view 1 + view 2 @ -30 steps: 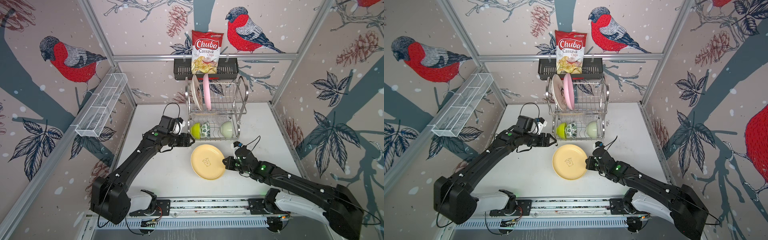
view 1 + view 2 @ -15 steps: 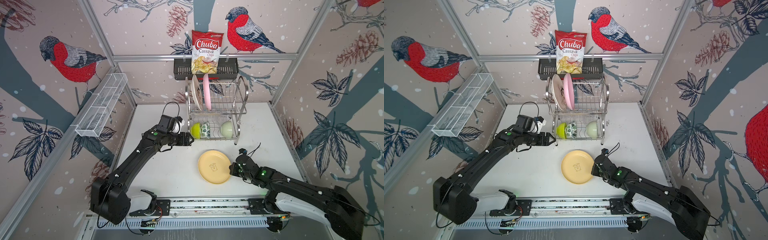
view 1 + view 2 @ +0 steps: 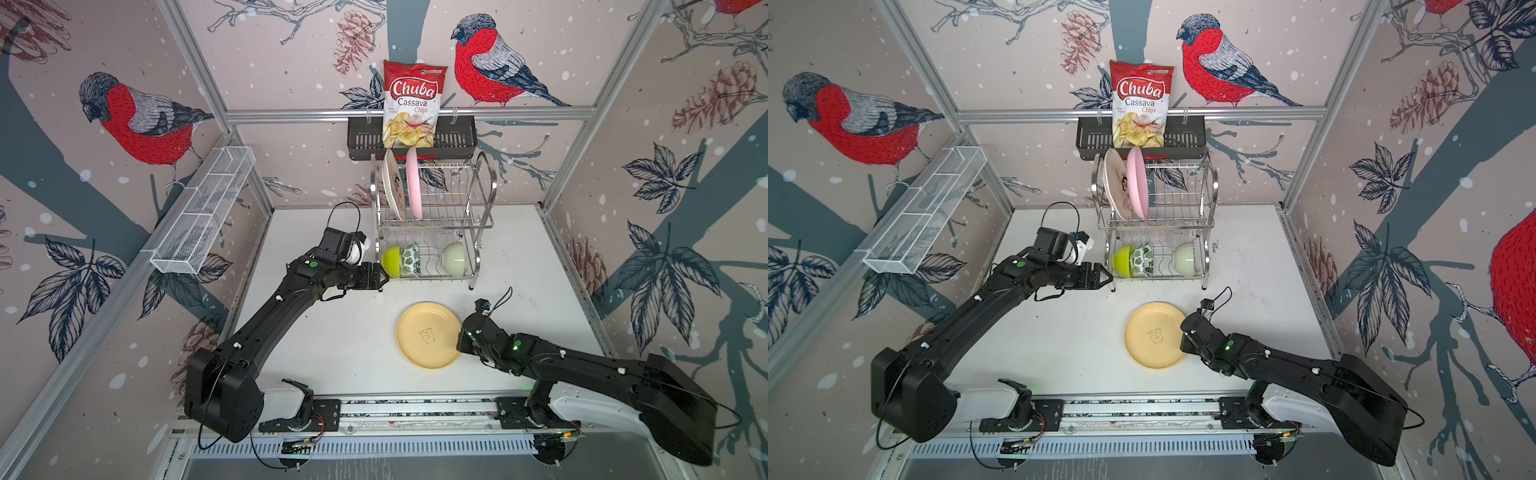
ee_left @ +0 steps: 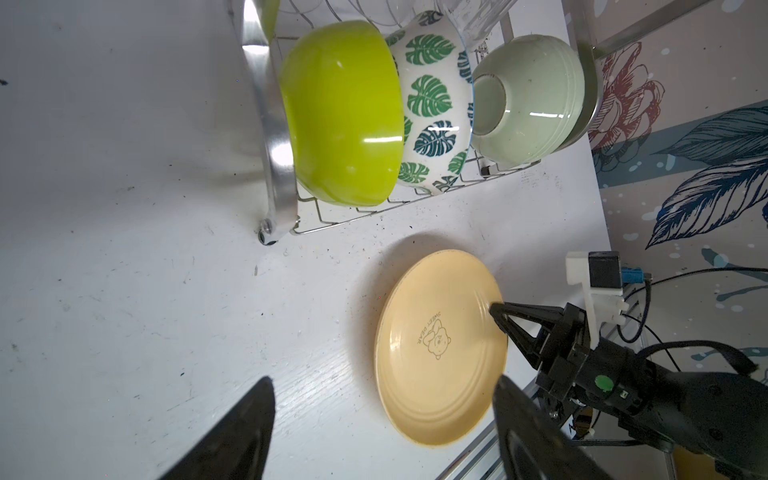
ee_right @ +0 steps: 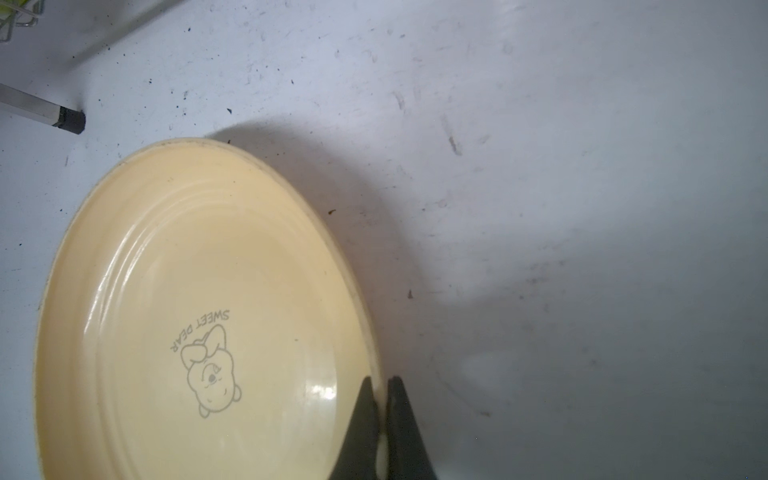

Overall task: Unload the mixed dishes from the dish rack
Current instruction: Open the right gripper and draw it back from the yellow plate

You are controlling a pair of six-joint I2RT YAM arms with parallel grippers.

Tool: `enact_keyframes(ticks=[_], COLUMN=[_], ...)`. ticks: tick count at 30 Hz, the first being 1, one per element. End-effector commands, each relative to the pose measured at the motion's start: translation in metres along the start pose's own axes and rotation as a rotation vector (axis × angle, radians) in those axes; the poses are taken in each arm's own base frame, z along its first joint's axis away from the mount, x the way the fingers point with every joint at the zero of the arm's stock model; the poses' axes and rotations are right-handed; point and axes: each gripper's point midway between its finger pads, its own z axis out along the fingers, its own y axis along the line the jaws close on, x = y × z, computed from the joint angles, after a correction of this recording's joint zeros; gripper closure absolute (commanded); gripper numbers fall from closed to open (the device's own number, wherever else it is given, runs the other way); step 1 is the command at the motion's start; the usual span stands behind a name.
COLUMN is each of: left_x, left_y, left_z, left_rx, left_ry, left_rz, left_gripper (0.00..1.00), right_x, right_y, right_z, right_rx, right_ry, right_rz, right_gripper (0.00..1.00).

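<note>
The steel dish rack [image 3: 484, 195] [image 3: 1204, 195] stands at the back. Its upper tier holds a cream doodled plate [image 3: 392, 187] and a pink plate [image 3: 414, 187] on edge. On the lower tier sit a lime bowl [image 4: 340, 112], a leaf-patterned bowl [image 4: 432, 104] and a pale green bowl [image 4: 528, 99], with a clear tumbler [image 4: 478, 16] behind them. My right gripper [image 5: 380, 386] [image 3: 459, 347] is shut on the rim of the tan plate [image 5: 199, 316] [image 3: 428, 334], low on the table in front of the rack. My left gripper [image 4: 384, 380] [image 3: 380, 276] is open beside the lime bowl, holding nothing.
A black slotted basket [image 3: 453, 139] with a red-and-white chips bag [image 3: 411, 104] hangs on the back wall above the rack. A white wire-mesh tray [image 3: 203, 212] is fixed to the left wall. The rack's foot [image 5: 68, 120] stands near the tan plate.
My right gripper has drawn the tan plate toward the front and a little to the right. The left arm has barely moved.
</note>
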Motion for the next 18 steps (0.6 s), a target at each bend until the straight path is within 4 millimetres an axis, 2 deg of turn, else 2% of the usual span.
enact_keyframes(ticks=[1, 6, 9, 13, 18], left_x=[-0.006, -0.011, -0.020, -0.048, -0.079], left_y=[-0.004, -0.005, -0.005, -0.004, 0.000], left_z=[-0.001, -0.002, -0.011, -0.040, -0.073], left_rx=[0.011, 0.008, 0.006, 0.022, -0.012], left_ry=[-0.010, -0.008, -0.021, -0.106, -0.219], left_rz=[0.000, -0.002, -0.003, -0.027, -0.038], left_gripper=[0.19, 0.19, 0.19, 0.20, 0.20], right_x=[-0.011, -0.011, -0.013, -0.022, -0.052], right_y=[0.007, 0.007, 0.007, 0.008, 0.019], right_z=[0.000, 0.000, -0.003, -0.013, -0.048], right_rx=[-0.007, 0.000, 0.002, 0.022, 0.025], right_ry=[-0.058, -0.065, -0.070, -0.082, -0.152], right_rz=[0.022, 0.013, 0.008, -0.015, -0.056], right_gripper=[0.90, 0.79, 0.70, 0.62, 0.53])
